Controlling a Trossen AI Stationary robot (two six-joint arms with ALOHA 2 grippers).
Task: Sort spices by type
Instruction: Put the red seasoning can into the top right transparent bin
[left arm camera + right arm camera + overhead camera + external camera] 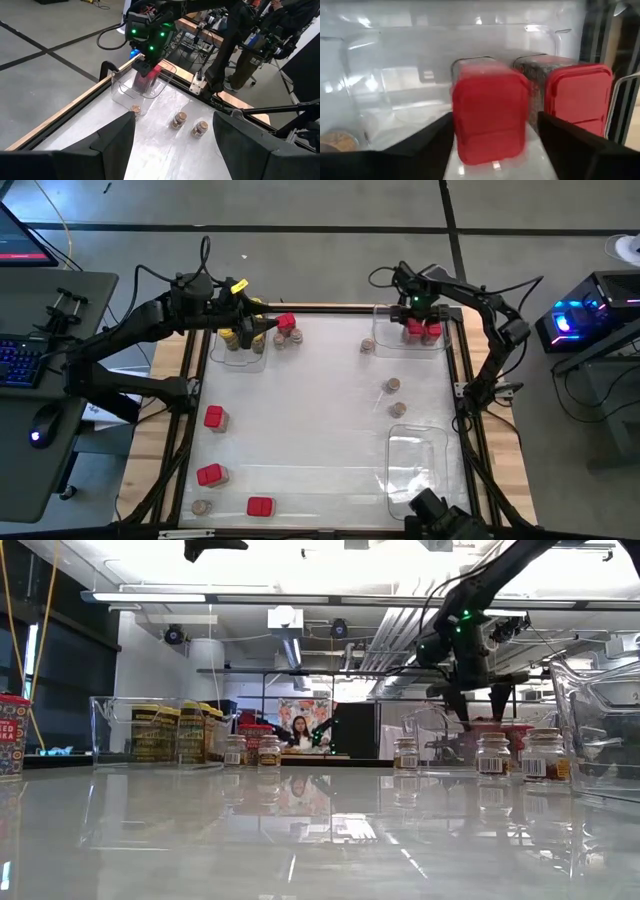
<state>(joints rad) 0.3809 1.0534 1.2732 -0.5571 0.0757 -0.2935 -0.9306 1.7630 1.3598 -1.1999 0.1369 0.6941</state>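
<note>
The right gripper (420, 318) is positioned over the clear tray (385, 345) at the far right corner of the table (320, 430). In the right wrist view its 2 fingers (427, 145) are spread to either side of a red square-topped box (490, 117), with a gap visible on each side; whether the pads touch the box cannot be told, since the box is blurred. A 2nd red box (577, 97) stands just beside it in the same tray.

The left gripper (262, 327) is held over the far left tray (240, 358), where yellow-lidded jars (175, 732) are grouped. Its fingers (107, 142) are spread wide, with nothing between them.

Outside the trays, 3 red boxes (214, 418) are seen near the left and near edges, 1 more (286, 323) stands by the left gripper, and brown-lidded jars (392, 386) are scattered right of centre. A 3rd tray (418, 465) lies near the near right corner.

The count of yellow-lidded jars is hidden by the left arm in the high view. A person (298, 730) is seen in the room behind the table.
</note>
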